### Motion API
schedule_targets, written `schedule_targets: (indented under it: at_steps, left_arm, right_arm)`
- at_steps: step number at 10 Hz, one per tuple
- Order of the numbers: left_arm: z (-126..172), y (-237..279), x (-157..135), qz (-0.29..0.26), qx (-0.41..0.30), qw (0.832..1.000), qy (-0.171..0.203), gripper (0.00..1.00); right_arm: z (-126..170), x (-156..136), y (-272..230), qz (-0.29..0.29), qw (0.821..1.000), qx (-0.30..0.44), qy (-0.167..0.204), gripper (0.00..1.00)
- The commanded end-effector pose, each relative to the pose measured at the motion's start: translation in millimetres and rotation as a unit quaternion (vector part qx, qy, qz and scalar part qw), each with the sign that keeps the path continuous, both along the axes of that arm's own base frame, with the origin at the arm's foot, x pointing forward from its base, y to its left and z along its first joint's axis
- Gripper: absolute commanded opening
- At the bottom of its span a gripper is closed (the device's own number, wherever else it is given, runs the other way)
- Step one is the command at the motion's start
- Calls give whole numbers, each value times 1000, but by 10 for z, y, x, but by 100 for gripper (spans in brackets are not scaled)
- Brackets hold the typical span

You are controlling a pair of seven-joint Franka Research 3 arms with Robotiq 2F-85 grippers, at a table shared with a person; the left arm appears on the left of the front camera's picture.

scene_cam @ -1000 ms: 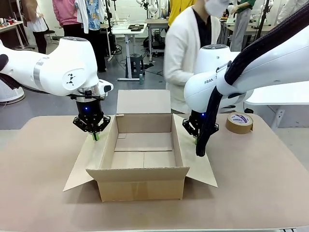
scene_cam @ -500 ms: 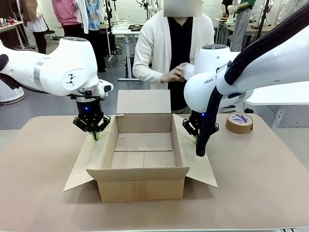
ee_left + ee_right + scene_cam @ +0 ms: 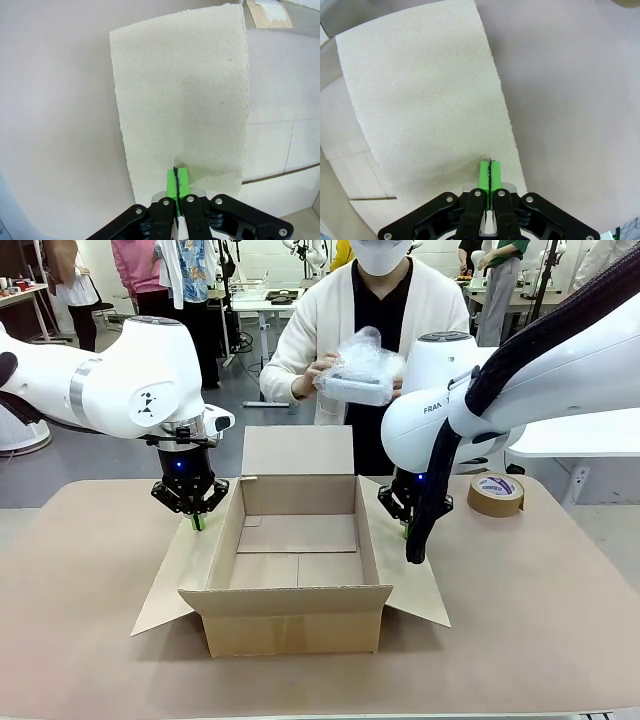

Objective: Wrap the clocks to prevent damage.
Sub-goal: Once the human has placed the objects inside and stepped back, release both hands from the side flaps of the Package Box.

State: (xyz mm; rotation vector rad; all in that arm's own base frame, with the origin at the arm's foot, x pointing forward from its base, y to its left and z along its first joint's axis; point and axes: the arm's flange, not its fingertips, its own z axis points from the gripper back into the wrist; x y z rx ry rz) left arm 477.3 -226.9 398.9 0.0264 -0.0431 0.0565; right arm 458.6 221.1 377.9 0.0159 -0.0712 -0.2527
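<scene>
A: Clocks (image 3: 360, 375), what do they look like?
B: One rounded bundle of whitish-silver, translucent bubble wrap. The clocks themselves can't be made out. There is only a pale, flattish block low in the bundle, with loose wrap puffing up above it.
A: Position?
B: Off the table, in the air at chest height on the far side, above and behind the open cardboard box (image 3: 290, 625). A person's hand (image 3: 306, 386) grips the picture-left end. Whatever holds the other end is hidden.

box (image 3: 295, 625) on table (image 3: 80, 640), tape roll (image 3: 495, 494) right, bundle (image 3: 360, 375) behind
</scene>
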Motion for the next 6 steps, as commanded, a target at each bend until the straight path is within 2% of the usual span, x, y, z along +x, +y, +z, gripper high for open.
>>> schedule_targets:
  at_steps: [1, 6]
  left_arm:
    - [-12, -2, 2, -3, 5, 1000, -1, 0]
    - [-12, -2, 2, -3, 5, 1000, -1, 0]
  right_arm:
    - [-3, -8, 15, -3, 1000, 1, -1, 1]
    - [-3, -8, 15, -3, 1000, 1, -1, 1]
